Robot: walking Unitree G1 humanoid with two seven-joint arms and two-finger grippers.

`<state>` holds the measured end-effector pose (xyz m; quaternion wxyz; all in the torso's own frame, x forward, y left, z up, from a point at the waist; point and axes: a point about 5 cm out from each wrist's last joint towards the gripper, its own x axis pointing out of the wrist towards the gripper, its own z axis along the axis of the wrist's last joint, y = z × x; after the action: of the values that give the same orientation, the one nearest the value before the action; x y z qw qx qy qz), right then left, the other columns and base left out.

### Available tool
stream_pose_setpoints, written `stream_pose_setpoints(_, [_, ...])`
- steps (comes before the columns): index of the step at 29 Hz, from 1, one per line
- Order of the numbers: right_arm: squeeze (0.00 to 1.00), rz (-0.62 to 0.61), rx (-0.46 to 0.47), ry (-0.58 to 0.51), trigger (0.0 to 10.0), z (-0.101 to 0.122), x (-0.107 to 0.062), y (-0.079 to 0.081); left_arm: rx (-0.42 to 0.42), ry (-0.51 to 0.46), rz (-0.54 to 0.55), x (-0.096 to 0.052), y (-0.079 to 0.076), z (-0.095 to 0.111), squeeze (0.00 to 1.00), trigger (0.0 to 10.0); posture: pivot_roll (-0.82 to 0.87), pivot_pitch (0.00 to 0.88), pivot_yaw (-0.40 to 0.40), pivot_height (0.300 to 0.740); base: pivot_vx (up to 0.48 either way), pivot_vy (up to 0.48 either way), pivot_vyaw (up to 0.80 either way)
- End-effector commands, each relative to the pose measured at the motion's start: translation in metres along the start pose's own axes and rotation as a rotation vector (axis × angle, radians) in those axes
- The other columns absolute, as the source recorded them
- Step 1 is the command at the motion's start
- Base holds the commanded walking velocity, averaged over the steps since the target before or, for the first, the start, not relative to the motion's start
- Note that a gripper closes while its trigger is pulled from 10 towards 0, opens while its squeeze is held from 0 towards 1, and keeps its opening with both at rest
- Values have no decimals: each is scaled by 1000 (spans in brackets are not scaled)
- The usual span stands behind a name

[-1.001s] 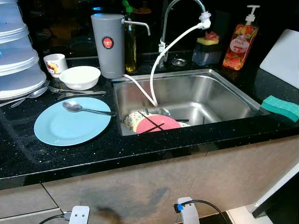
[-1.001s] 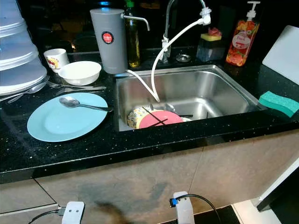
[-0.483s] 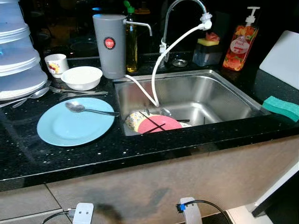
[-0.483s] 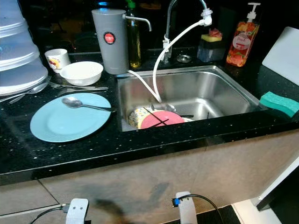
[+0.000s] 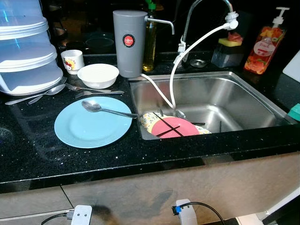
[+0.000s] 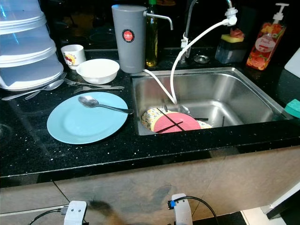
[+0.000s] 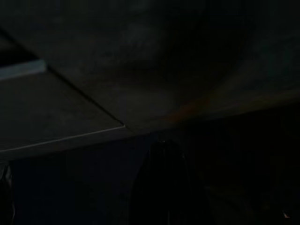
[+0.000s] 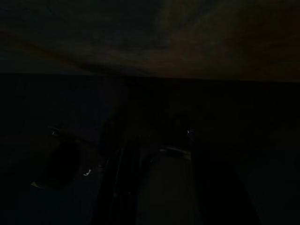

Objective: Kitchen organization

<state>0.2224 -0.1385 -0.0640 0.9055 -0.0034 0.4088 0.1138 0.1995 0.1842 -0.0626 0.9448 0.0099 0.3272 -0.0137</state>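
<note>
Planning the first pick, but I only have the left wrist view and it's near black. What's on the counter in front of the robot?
Observer: A light blue plate lies on the black counter, just left of the steel sink.
Operator: Anything on it?
Observer: A metal spoon, with its bowl on the plate and its handle reaching past the rim towards the sink.
Operator: Sink contents?
Observer: A pink plate with black chopsticks crossed on it, lying over a patterned dish.
</note>
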Motion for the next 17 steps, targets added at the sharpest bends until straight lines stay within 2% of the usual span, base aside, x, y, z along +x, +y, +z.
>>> stream_pose_setpoints(1, [0, -1, 9, 26, 10000, -8, -1, -1, 6, 20, 4, -3, 1, -7, 0, 10000, 64, 74, -18, 740, 0, 0, 0])
stream_pose_setpoints(16, [0, -2, 52, 28, 10000, -9, -3, -7, 4, 56, -8, -4, -3, -15, 0, 10000, 51, 51, -31, 740, 0, 0, 0])
stream_pose_setpoints(17, [0, -29, 106, 26, 10000, -11, -4, -11, 0, 63, -15, -3, -3, -14, 0, 10000, 56, 38, -38, 740, 0, 0, 0])
